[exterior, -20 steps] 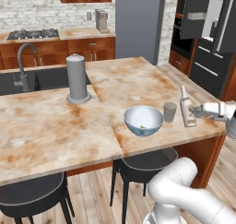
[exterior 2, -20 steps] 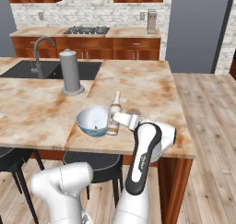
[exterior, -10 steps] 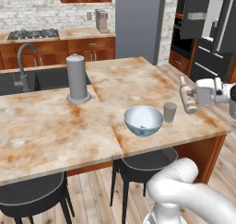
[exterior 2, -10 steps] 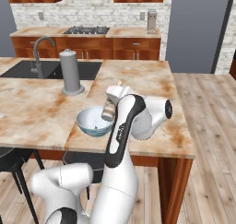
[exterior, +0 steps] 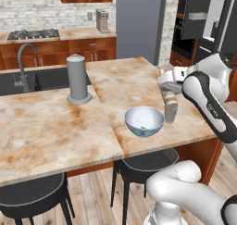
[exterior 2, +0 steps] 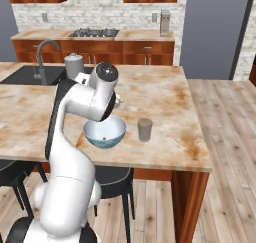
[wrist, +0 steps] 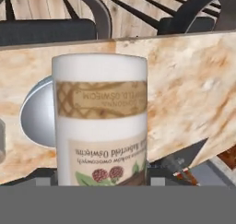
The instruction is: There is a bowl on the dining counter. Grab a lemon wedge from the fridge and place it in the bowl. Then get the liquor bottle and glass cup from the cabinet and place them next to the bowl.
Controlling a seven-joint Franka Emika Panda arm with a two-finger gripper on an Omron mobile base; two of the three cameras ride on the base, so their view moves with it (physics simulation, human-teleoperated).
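hand view: the liquor bottle (wrist: pixel 100 121) stands close before the camera, white-bodied, with a tan lattice band carrying mirrored, unreadable lettering and a lower label with red berries, green leaves and more illegible script. its neck is cut off from sight. the gripper (exterior: pixel 169 84) is clamped across the bottle's body, jaws set wide on it; the fingertips themselves are hidden. at 9 o'clock of the bottle a slice of the bowl (wrist: pixel 39 114) shows. in the left base view the bottle (exterior: pixel 171 109) hangs over the dining counter (exterior: pixel 51 131), at 1 o'clock of the bowl (exterior: pixel 144 121). in the right base view the glass cup (exterior 2: pixel 145 129) stands at 3 o'clock of the bowl (exterior 2: pixel 104 132), near it; the arm hides the bottle there.
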